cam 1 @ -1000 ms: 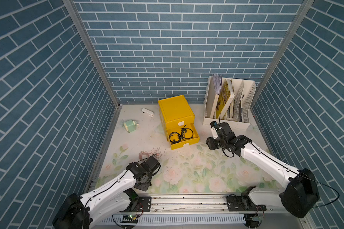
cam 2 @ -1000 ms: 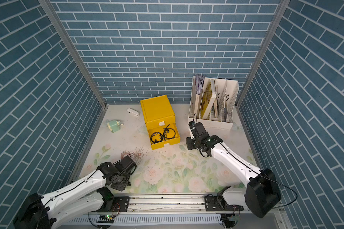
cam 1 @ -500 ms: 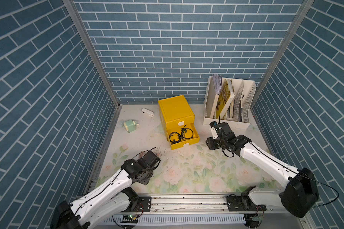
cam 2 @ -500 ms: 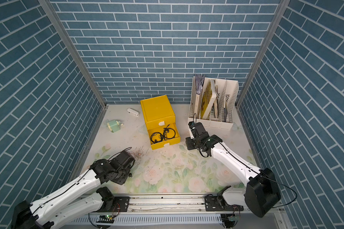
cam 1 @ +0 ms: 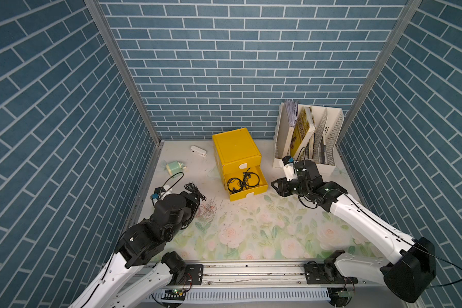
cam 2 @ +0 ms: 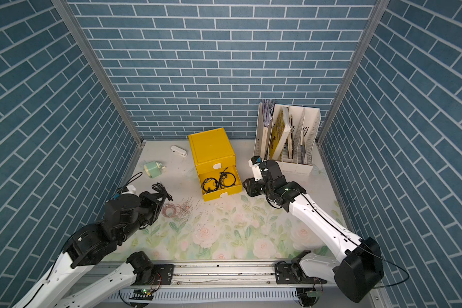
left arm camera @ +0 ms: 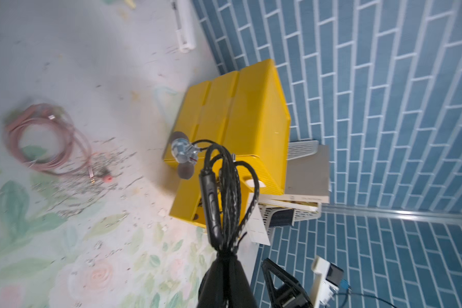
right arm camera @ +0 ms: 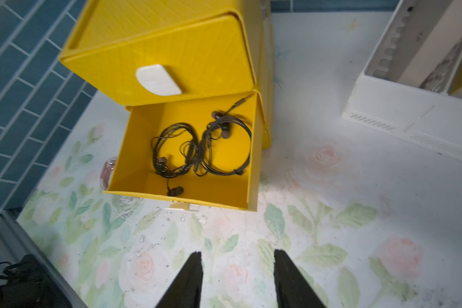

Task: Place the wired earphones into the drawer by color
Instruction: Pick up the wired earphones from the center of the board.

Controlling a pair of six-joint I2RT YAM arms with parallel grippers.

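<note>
I am driving in a robot test booth, a lab mock-up rather than a real room. Brick-print panels [cam 1: 240,66] wall three sides, joined by bare metal posts [cam 1: 127,77]. Behind my right claw [right arm camera: 237,253] a metal rail [cam 1: 251,269] carries the arm bases [cam 1: 323,272] and exposed wiring [cam 1: 187,280]. Under it lies a floral mat [cam 1: 251,240]; ahead stand desk props, a yellow cabinet [cam 1: 235,149] and file rack [cam 1: 328,125].

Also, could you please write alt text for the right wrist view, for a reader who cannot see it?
A pulled-out yellow drawer holds two coils of black earphones. The right gripper, open and empty, hangs over the floral mat in front of it. A shut drawer with a white tab handle sits above, a white file rack nearby.
</note>
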